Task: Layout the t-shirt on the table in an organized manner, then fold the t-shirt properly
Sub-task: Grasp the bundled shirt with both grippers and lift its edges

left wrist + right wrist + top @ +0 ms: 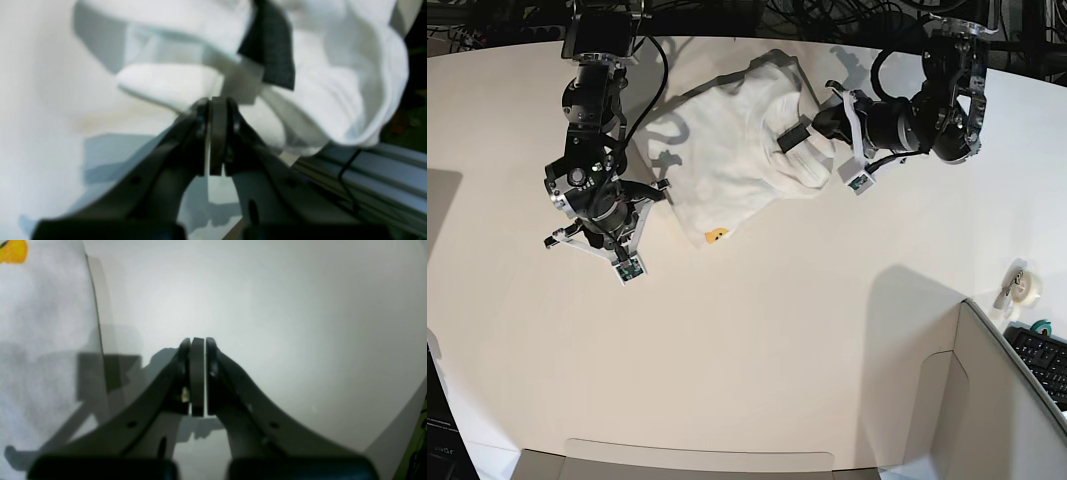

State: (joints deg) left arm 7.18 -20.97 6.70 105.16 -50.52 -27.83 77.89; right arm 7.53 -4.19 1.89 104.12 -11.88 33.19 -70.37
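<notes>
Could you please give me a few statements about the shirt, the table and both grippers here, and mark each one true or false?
1. The t-shirt lies crumpled on the table. True.
2. The right gripper is wide open. False: its jaws are shut, with only bare table around them.
3. The left gripper is shut at the bunched cloth. True.
4. The shirt is neatly folded. False: it is bunched, with a yellow print showing at one corner.
</notes>
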